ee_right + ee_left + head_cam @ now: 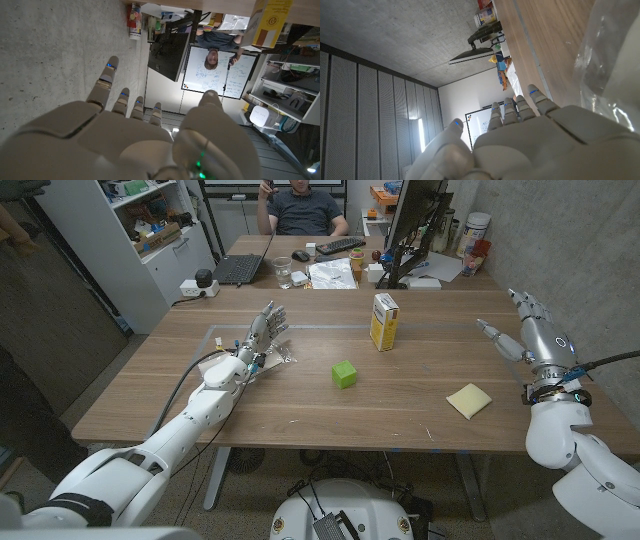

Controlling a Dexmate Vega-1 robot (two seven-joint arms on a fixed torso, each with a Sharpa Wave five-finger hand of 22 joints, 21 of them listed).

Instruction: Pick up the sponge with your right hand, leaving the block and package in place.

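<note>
Sponge (468,400) on table, near open right hand (530,330), apart.

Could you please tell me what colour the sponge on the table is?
The sponge is pale yellow, clearest in the head view.

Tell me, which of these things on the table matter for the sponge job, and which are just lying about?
Job: sponge, right hand, green block, yellow package.

Lying about: laptop, keyboard, monitor, clear plastic by the left hand.
</note>
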